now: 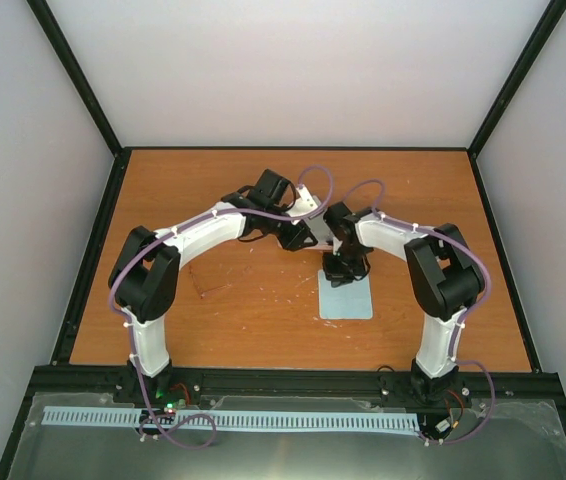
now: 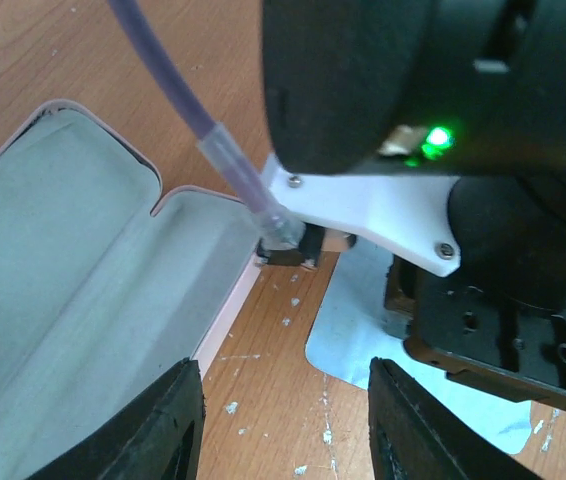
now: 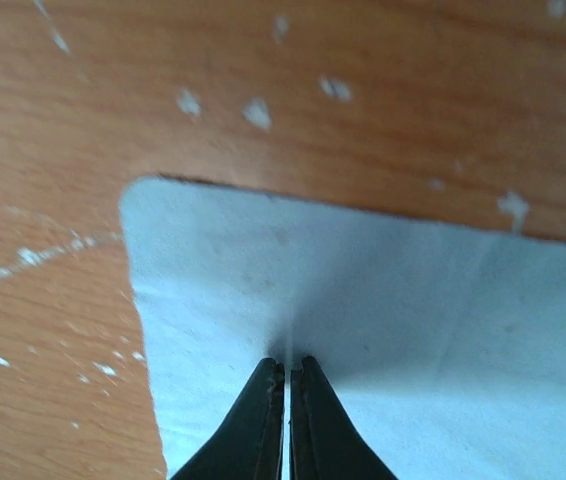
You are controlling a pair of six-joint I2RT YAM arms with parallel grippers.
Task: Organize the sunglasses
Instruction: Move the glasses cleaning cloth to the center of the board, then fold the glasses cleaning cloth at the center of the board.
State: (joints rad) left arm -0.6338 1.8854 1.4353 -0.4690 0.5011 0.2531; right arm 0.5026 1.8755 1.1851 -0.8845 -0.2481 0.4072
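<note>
The sunglasses do not show clearly in any view. A light blue cloth [image 1: 348,300] lies flat on the wooden table right of centre. My right gripper [image 3: 288,365] points down at the cloth [image 3: 383,300], shut, with a small crease of fabric pinched between its tips. The pink case [image 2: 73,270] lies open with its grey lining up, left of the cloth [image 2: 348,330]. My left gripper [image 2: 283,400] hovers open over the bare wood between case and cloth, holding nothing. The right arm's wrist [image 2: 503,330] fills the space just ahead of it.
Both arms meet near the table's middle [image 1: 313,235], close together, with a purple cable [image 2: 213,150] hanging across the left wrist view. The table has a black raised frame [image 1: 93,250] and white walls around it. White flecks dot the wood.
</note>
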